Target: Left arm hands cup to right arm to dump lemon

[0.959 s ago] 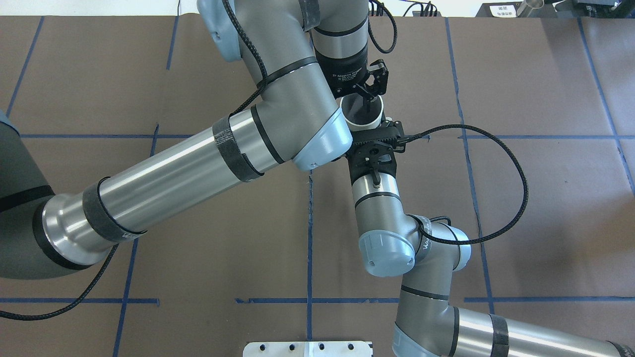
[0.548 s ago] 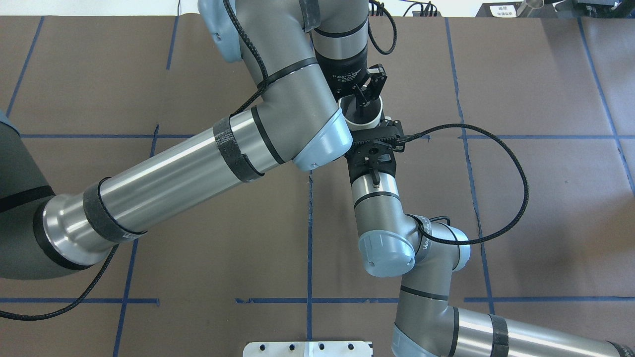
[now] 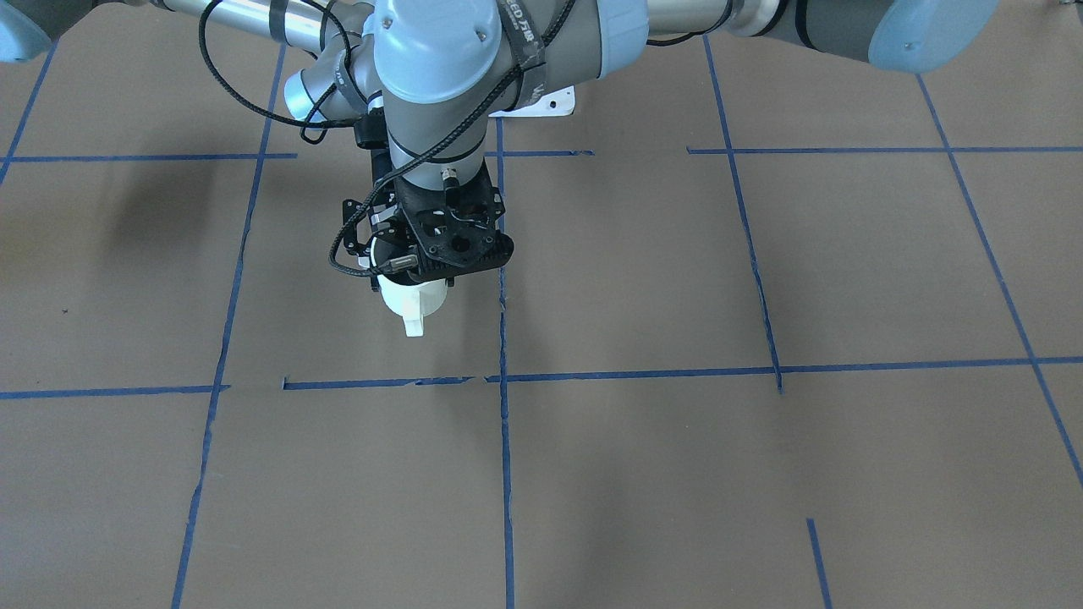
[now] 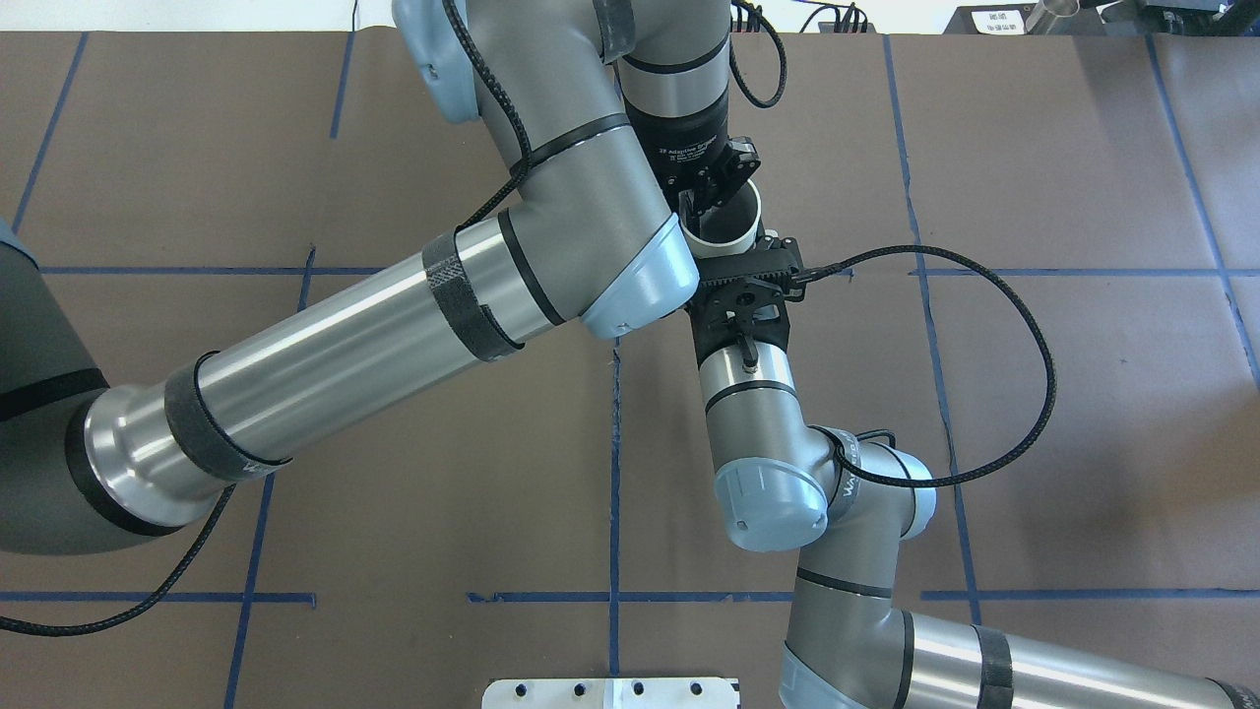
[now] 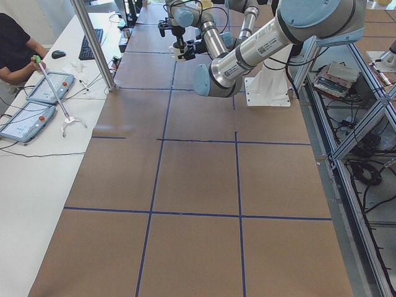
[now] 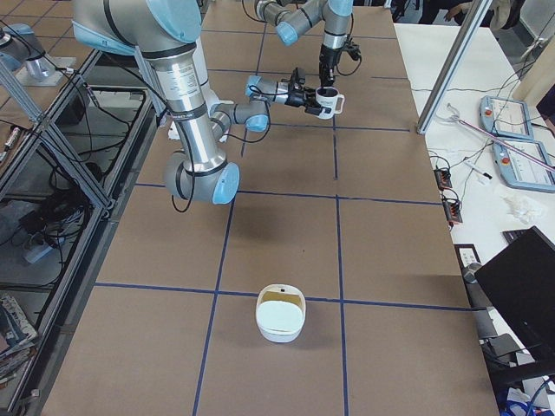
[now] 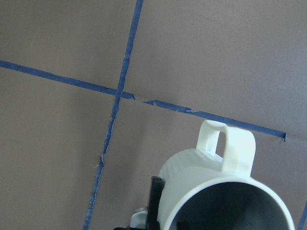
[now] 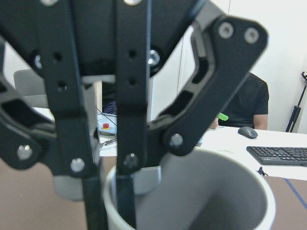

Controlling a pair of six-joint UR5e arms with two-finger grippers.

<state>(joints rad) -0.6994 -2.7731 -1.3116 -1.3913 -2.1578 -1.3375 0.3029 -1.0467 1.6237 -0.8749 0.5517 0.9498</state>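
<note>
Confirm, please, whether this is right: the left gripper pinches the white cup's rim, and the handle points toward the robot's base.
Not quite. The left gripper does pinch the cup by its rim, but the handle points away from the robot's base, as the exterior front-facing view shows.

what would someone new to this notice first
A small white cup held over the middle of the brown table, gripped from two directions at once. The left hand comes straight down and pinches its rim, one finger inside, while the right hand grips its body level from the robot's side. Farther off, a white bowl sits alone toward the table's right end.
</note>
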